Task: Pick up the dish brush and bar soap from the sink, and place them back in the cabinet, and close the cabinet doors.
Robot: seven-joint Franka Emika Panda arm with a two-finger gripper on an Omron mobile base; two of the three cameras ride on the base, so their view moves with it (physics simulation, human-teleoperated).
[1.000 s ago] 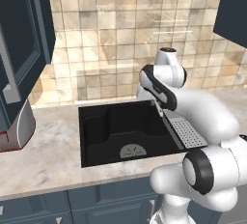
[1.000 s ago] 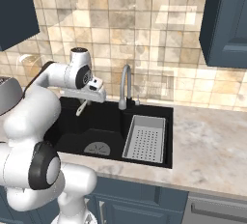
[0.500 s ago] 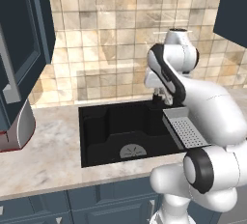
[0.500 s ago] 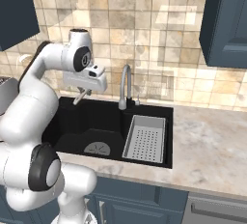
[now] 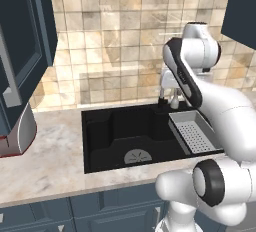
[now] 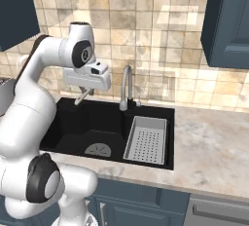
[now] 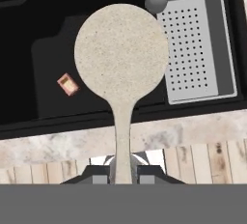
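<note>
The gripper (image 7: 122,175) is closed on the handle of the brush (image 7: 121,54), its two dark fingers (image 7: 99,175) pinching the thin tan stem from either side. In the hand view the brush's round cream head spreads out ahead of the jaws, lifted clear above the sink (image 7: 29,107). In the right base view the gripper (image 6: 82,95) hangs over the sink's back left corner with the brush (image 6: 80,97) slanting down from it, free of the basin (image 6: 73,122); in the left base view the gripper (image 5: 167,100) sits above the back rim of the sink (image 5: 100,126), near the faucet.

The soap (image 7: 68,84) lies on the black floor of the sink, a small reddish-brown block tilted at an angle, well apart from the brush and on the side away from the strainer tray (image 7: 193,49). The tray (image 6: 146,140) fills the right end of the sink, and the drain (image 6: 97,149) sits near the front edge. The faucet (image 6: 126,87) rises from the sink's back edge

A cabinet door (image 5: 20,51) stands open at the upper left of the left base view, above the counter (image 5: 45,166); another cabinet (image 6: 228,20) hangs at the upper right in the right base view
</note>
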